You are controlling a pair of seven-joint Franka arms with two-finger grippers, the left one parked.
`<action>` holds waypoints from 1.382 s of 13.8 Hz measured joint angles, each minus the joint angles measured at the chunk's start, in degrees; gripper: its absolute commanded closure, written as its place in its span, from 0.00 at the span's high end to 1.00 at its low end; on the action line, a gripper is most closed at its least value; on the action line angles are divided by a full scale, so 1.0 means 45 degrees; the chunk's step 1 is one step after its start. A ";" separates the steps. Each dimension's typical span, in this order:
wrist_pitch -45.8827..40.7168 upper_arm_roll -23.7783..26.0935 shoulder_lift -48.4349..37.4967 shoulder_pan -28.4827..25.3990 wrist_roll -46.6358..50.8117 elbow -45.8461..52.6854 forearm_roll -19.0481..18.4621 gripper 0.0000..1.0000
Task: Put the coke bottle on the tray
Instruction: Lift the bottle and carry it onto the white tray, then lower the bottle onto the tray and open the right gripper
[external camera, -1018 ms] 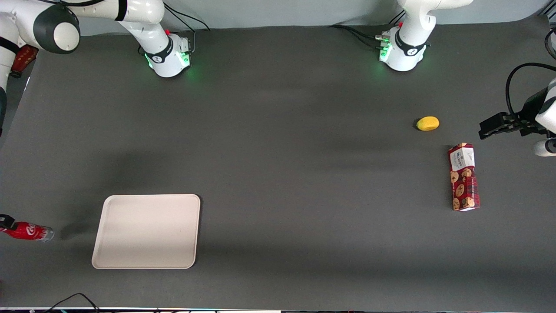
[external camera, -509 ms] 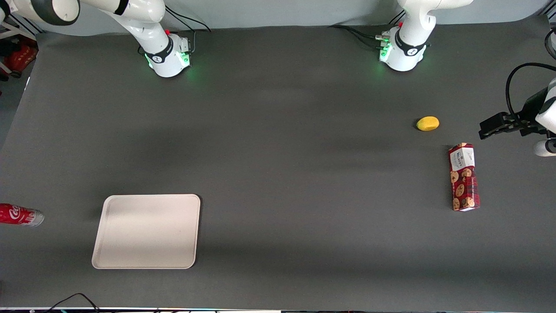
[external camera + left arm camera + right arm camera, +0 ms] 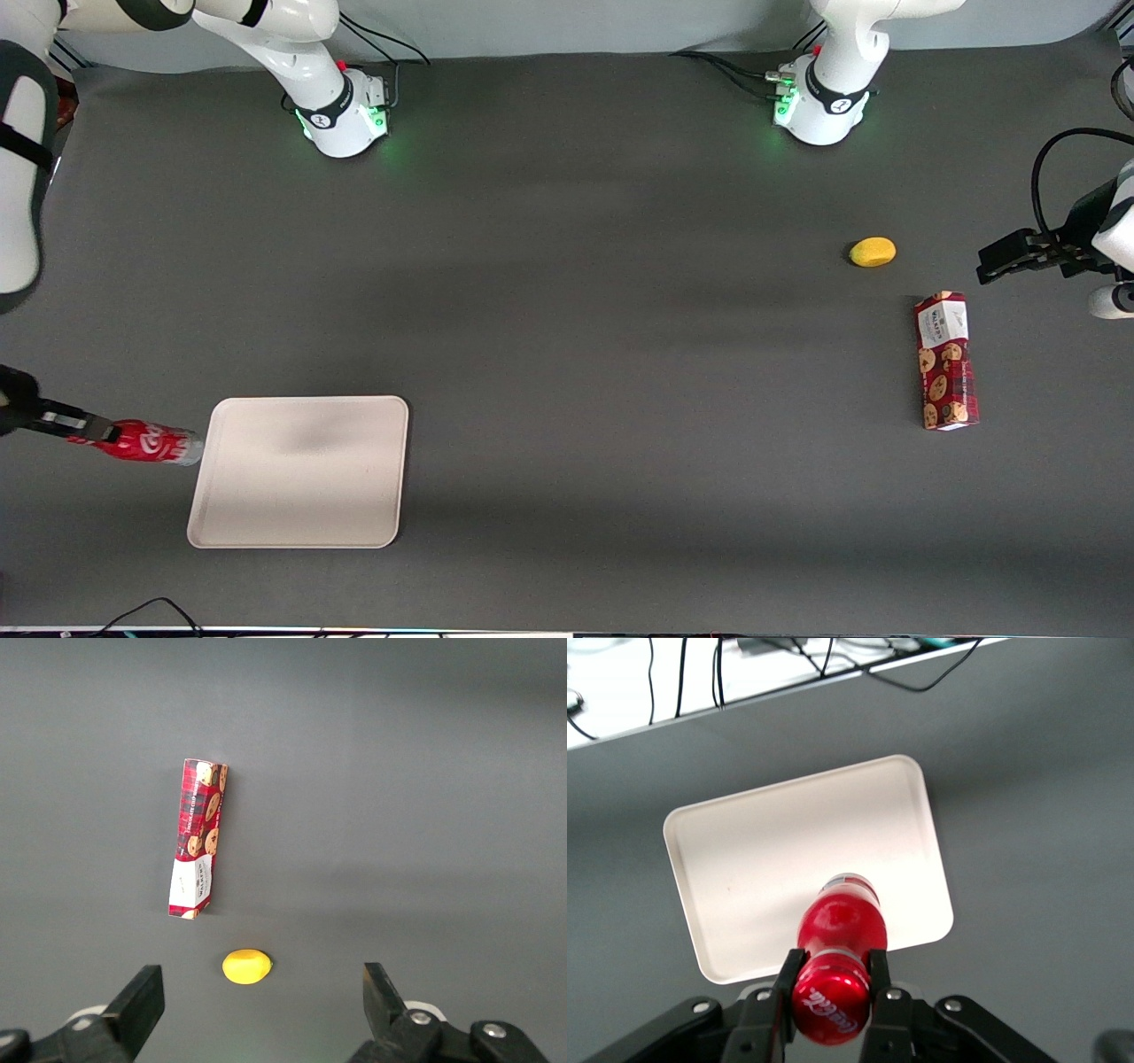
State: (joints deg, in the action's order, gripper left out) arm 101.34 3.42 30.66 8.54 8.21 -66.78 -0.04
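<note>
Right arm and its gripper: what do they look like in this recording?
The right arm has glossy white rounded shells with black bands at the joints. Its white base glows green, with a small red spot above and black cables trailing off. The gripper is black, with slim dark jaws fixed by silver screws. It sits near the tray, at the coke bottle.

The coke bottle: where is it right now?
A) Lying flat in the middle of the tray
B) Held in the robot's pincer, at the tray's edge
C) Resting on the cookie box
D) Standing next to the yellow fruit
B: the pincer grips the coke bottle at its cap end, its base reaching the rim of the tray.
</note>
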 measured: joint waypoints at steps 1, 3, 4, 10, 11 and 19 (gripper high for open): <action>0.0671 -0.0002 0.0074 0.0021 -0.0018 -0.0565 -0.0008 0.00; 0.2110 -0.0014 0.0324 0.0105 -0.0248 -0.1703 -0.0084 0.00; 0.2542 -0.0022 0.0466 0.0132 -0.0455 -0.2084 -0.0119 0.00; 0.4061 -0.0318 0.1233 0.0321 -0.1241 -0.2893 -0.0705 0.00; 0.4337 -0.0476 0.1372 0.0348 -0.1485 -0.2919 -0.0706 0.00; 0.4992 -0.0648 0.1735 0.0445 -0.1817 -0.2935 -0.0706 1.00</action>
State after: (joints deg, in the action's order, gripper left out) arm 123.80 0.51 38.46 10.54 0.03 -79.99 -3.22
